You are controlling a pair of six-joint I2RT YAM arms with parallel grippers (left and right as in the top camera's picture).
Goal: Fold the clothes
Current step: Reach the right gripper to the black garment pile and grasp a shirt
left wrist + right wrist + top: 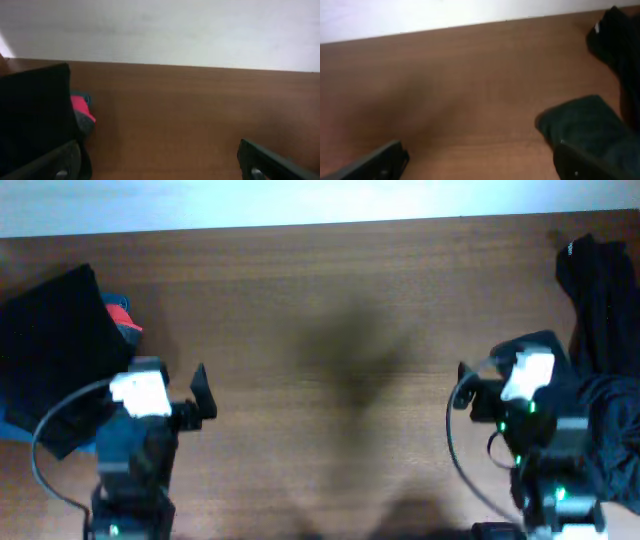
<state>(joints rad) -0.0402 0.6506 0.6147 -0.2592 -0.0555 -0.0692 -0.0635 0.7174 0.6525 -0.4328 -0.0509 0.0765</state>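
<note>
A folded stack lies at the left table edge: a black garment (pixel 55 340) on top, with red cloth (pixel 122 318) and blue cloth (pixel 12 425) under it. The left wrist view shows the black garment (pixel 32 110) and the red cloth (pixel 81 109) at its left. An unfolded heap of dark clothes (pixel 605 330) lies at the right edge. In the right wrist view a dark green garment (pixel 582 125) lies by the right finger, and a black one (pixel 620 35) lies farther back. My left gripper (pixel 205 398) (pixel 160 167) is open and empty beside the stack. My right gripper (pixel 462 387) (pixel 480 165) is open and empty left of the heap.
The brown wooden table (pixel 330 310) stretches between the two arms, with a white wall beyond its far edge (pixel 320 222). Cables loop from both wrists near the front edge.
</note>
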